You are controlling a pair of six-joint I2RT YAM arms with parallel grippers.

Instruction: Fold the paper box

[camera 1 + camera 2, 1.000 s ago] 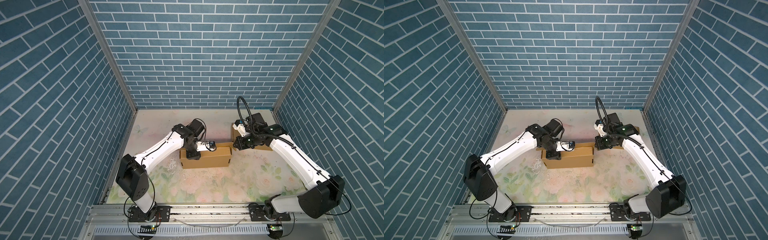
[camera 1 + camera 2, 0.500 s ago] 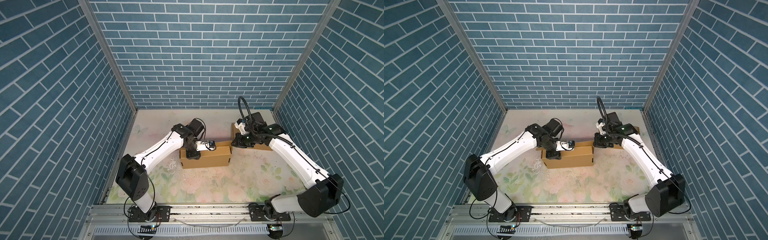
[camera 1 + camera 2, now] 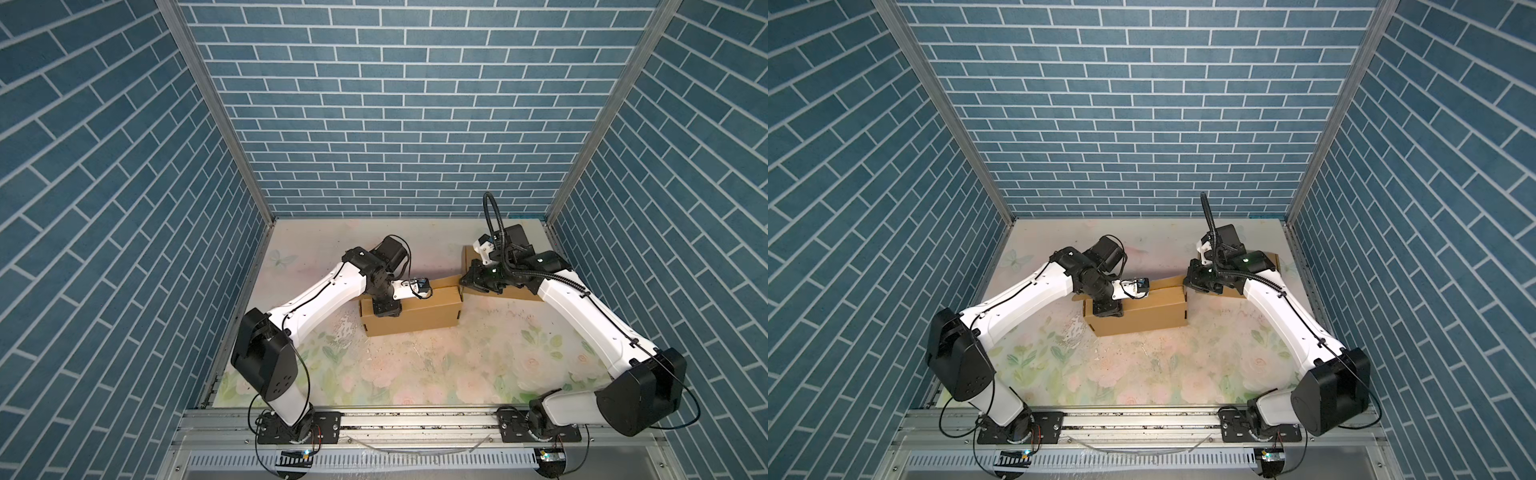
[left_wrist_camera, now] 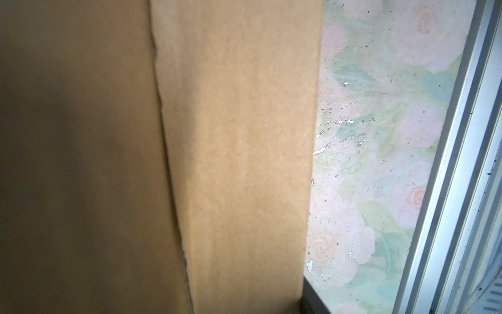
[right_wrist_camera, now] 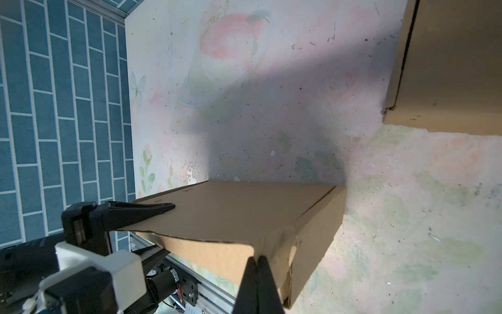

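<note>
A small white mark [image 3: 361, 252] on the left arm [image 3: 320, 295], near its wrist, is too small to read. The left gripper [image 3: 386, 309] sits astride the near top edge of the paper box [image 3: 419, 318], at the box's left end. In the right wrist view one of its fingers [image 5: 141, 209] lies flat on the box's top panel. The other finger slips out of sight under the cardboard. The jaws stand partly apart with board between them, and I cannot tell whether they squeeze it. Blurred, plain brown board fills more than half of the left wrist view, with a strip of the floral table cover [image 4: 380, 136] and an aluminium rail [image 4: 456, 163] beside it.

The box lies lengthwise across the middle of the table cover, and every face in view is plain brown kraft.

The right gripper [image 3: 464, 283] is at the box's right end. Its fingertips [image 5: 248, 293] are pressed together with nothing visible between them, and their point meets a creased corner of the board.

Further right, a second cardboard box [image 5: 448, 68] lies apart from the first. In both top views the right arm [image 3: 582, 316] covers most of it, and the right wrist view cuts it off at the frame's edge.
</note>
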